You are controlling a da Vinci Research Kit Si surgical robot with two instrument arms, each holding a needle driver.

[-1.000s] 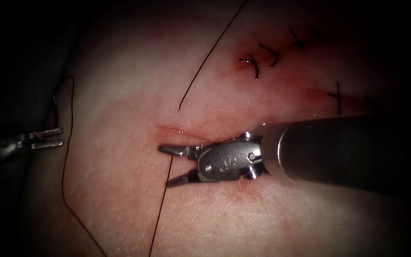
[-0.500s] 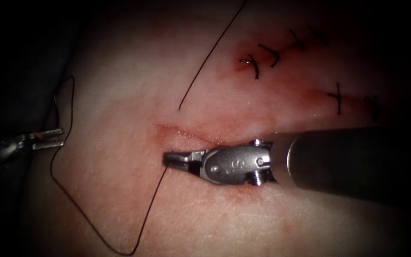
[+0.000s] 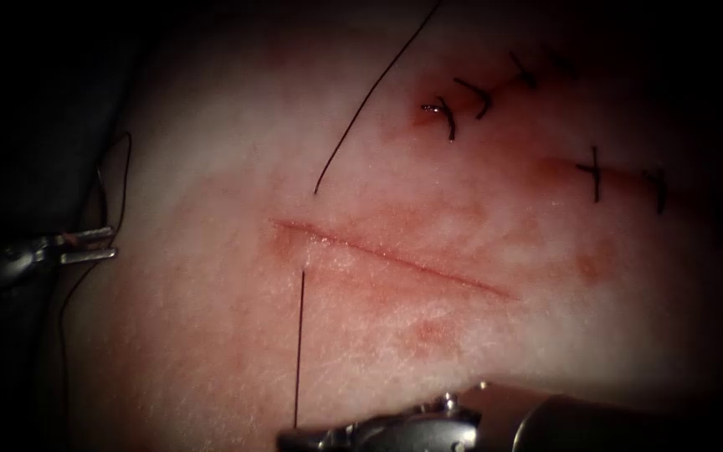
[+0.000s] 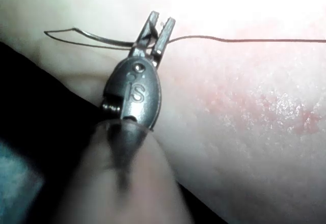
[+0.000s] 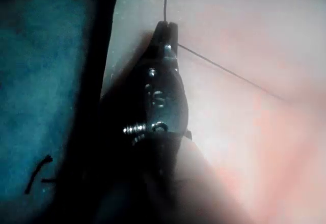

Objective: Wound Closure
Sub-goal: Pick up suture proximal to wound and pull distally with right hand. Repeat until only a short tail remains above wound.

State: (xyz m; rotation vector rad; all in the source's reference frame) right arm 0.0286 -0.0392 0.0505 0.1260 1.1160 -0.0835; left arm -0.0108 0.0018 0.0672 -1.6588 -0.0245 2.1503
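Since the earlier frames the right arm's needle driver [image 3: 290, 437] had withdrawn from beside the cut to the near edge of the endoscope view, drawing the thin dark thread [image 3: 299, 343] taut. That thread ran straight from a point on the pale pink pork tissue [image 3: 211, 335], just below the left end of the open red cut [image 3: 387, 255], down to the right tool's tips, whose jaws were closed on it [image 5: 166, 29]. The slim curved steel needle [image 4: 97, 38] lay out of the tissue at the far left, well apart from the cut, at the left arm's needle driver [image 4: 158, 28], whose jaws stood open; thread trailed from there over the tissue. Dark finished stitches [image 3: 479, 96] sat at upper right on an older closed line, with red fluid [image 3: 418, 117] beside them.
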